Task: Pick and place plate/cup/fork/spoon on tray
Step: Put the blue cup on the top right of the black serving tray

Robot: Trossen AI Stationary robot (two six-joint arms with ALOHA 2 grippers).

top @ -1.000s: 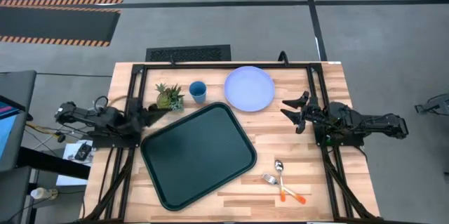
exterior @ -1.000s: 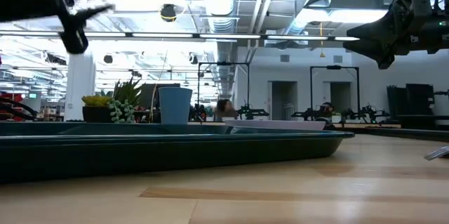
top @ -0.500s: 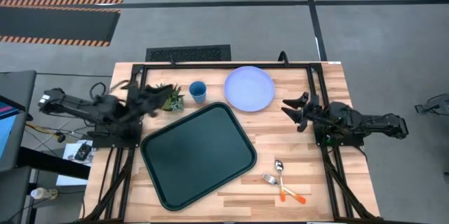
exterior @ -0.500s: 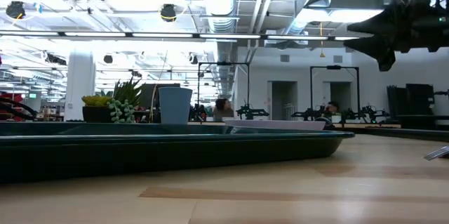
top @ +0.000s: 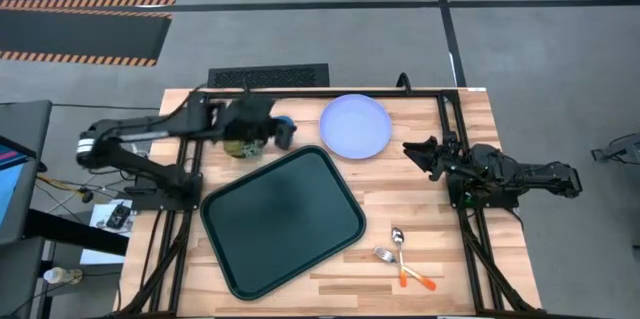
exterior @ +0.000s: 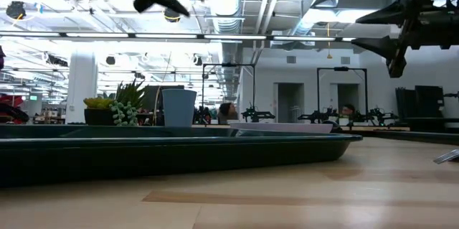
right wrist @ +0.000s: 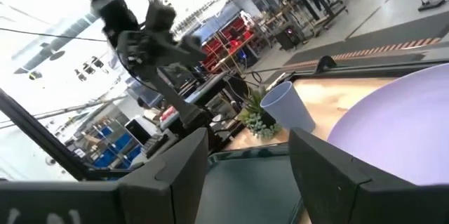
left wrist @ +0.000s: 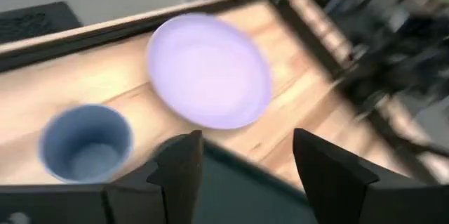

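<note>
Left gripper [top: 268, 129] swung over the potted plant [top: 240, 146], jaws half open, empty, its wrist view alone showing inside the cup [left wrist: 87, 142]

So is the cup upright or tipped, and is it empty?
Upright and empty. The cup stands on the table with its mouth up, and the left wrist view shows its bare bottom inside.
</note>
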